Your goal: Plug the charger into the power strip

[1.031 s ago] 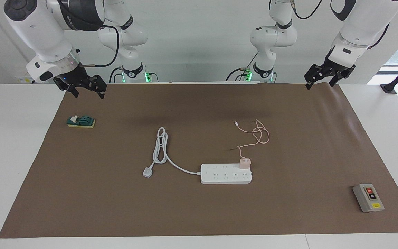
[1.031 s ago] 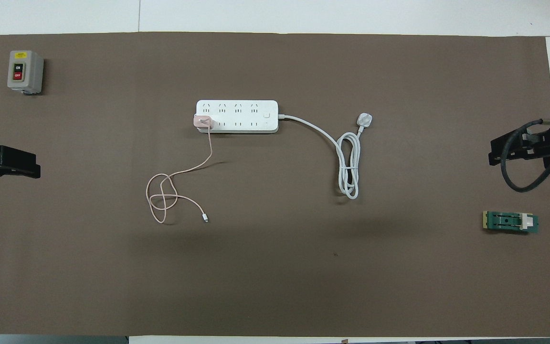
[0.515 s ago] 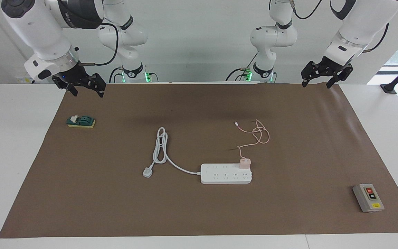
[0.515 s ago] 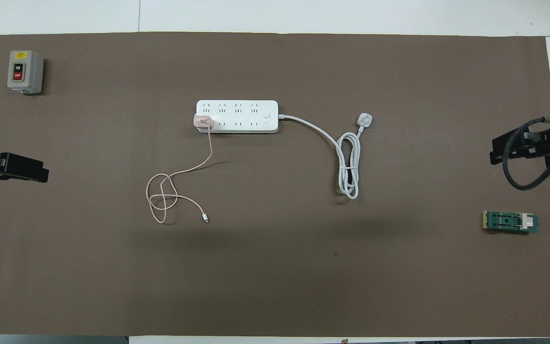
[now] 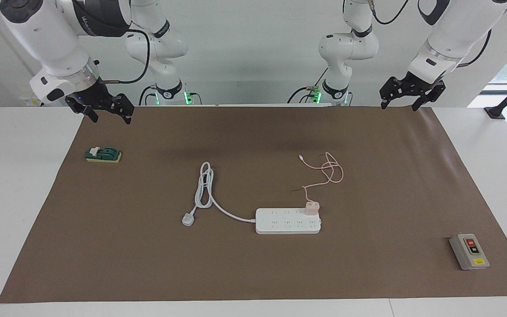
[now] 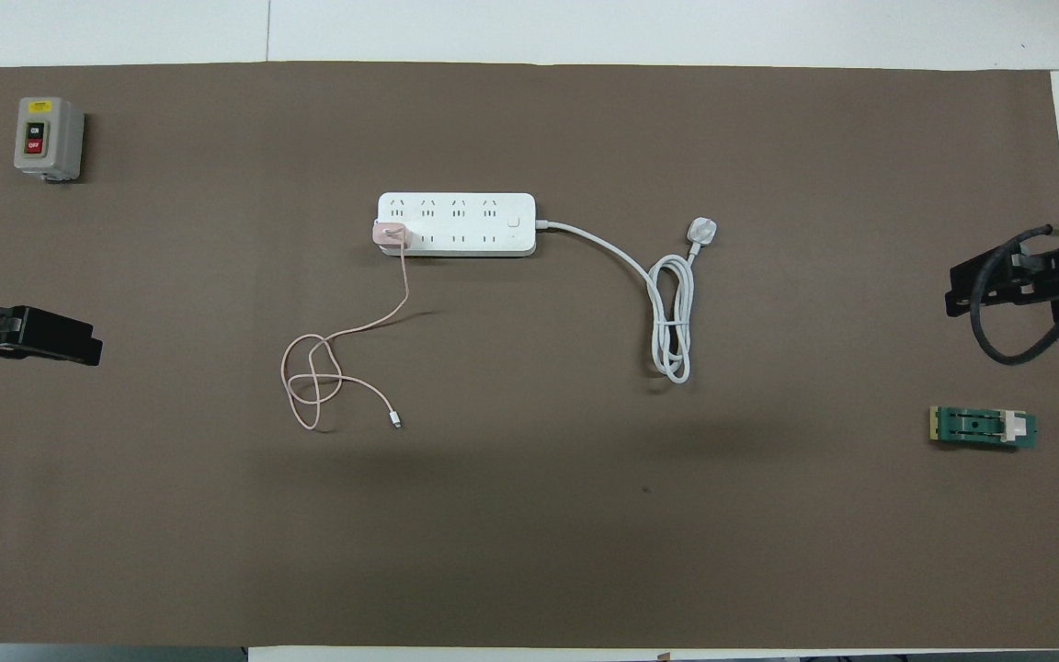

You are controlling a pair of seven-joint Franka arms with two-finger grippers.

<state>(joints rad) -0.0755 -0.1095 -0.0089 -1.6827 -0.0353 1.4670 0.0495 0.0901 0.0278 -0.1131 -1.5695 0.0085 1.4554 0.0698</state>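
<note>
The pale-pink charger [image 5: 311, 207] stands upright on the white power strip [image 5: 286, 222], at the strip's end toward the left arm, in the row nearer to the robots. It also shows in the overhead view [image 6: 392, 235] on the power strip [image 6: 465, 225]. Its thin pink cable [image 5: 330, 171] lies looped on the mat nearer to the robots. My left gripper [image 5: 398, 107] is open and empty, up over the mat at the left arm's end. My right gripper [image 5: 112, 119] is open and empty over the mat's edge at the right arm's end.
The strip's thick white cord ends in a white three-pin plug [image 5: 187, 219] on the mat. A grey button box [image 5: 469, 252] stands at the left arm's end, far from the robots. A green block [image 5: 103, 155] lies below the right gripper.
My left gripper has drifted a little toward the table's middle. My right gripper has risen slightly. The charger, strip and cable have not moved.
</note>
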